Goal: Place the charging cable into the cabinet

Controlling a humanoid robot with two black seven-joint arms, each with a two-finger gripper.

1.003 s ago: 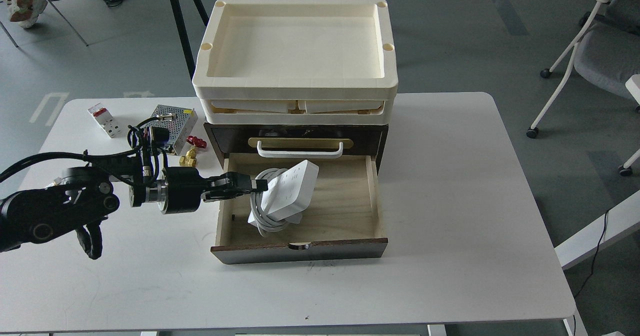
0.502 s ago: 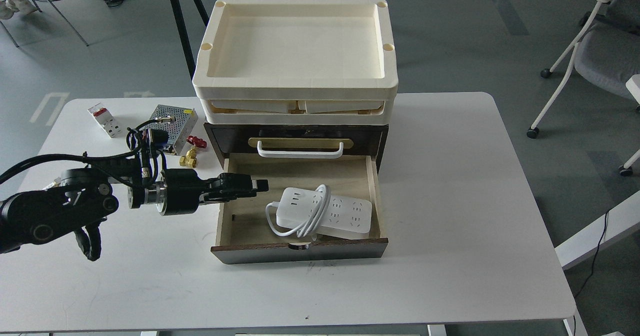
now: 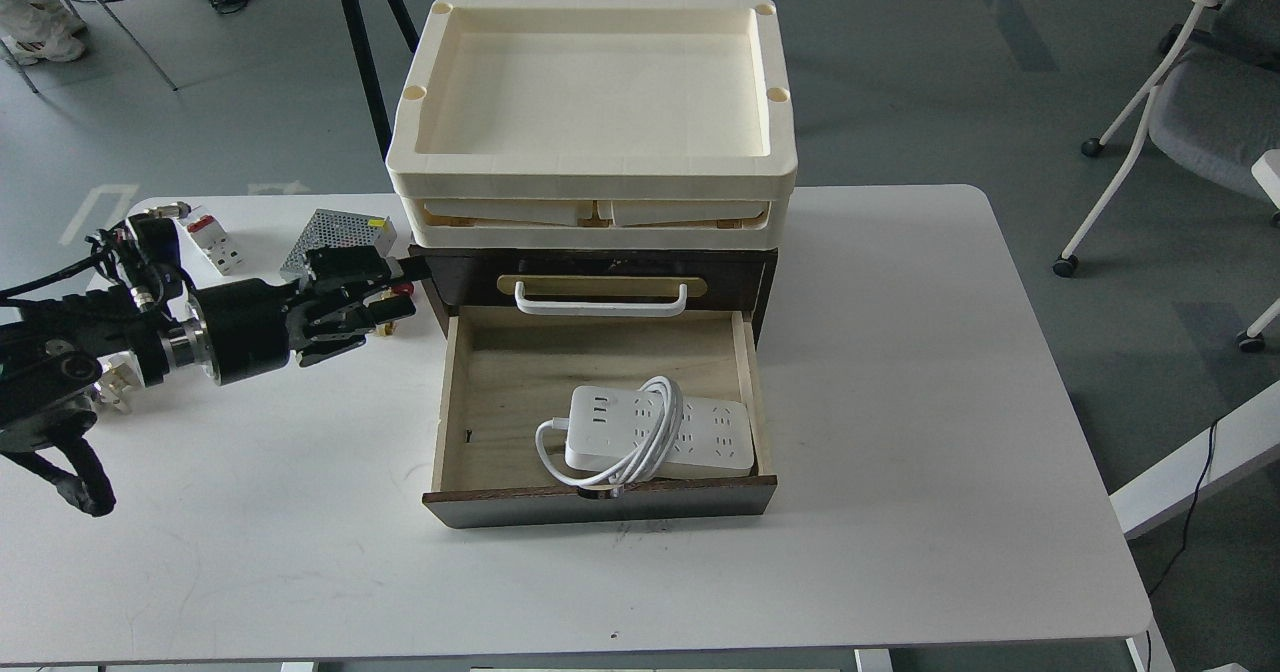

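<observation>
The charging cable point(image 3: 660, 437), a white power strip with its cord looped round it, lies flat in the open bottom drawer point(image 3: 452, 402) of the cabinet point(image 3: 745, 277), toward the drawer's front right. The cabinet is dark brown with a white bar handle point(image 3: 600, 299) on its upper drawer, which is closed. My left gripper point(image 3: 390, 302) is over the table to the left of the cabinet, level with the upper drawer, clear of the drawer and the cable. Its fingers stand apart and hold nothing. My right arm is out of view.
Cream plastic trays point(image 3: 590, 167) are stacked on the cabinet. A silver mesh power supply point(image 3: 335, 234) and a white-and-red breaker point(image 3: 212, 242) lie at the table's back left, behind my gripper. A small brass valve with a red handle point(image 3: 398, 308) is partly hidden by it. An office chair point(image 3: 1200, 112) stands far right.
The power strip left my gripper, fell from leaning on its edge to lying flat in the drawer, and settled front right. My left gripper drew back left and up, out of the drawer.
</observation>
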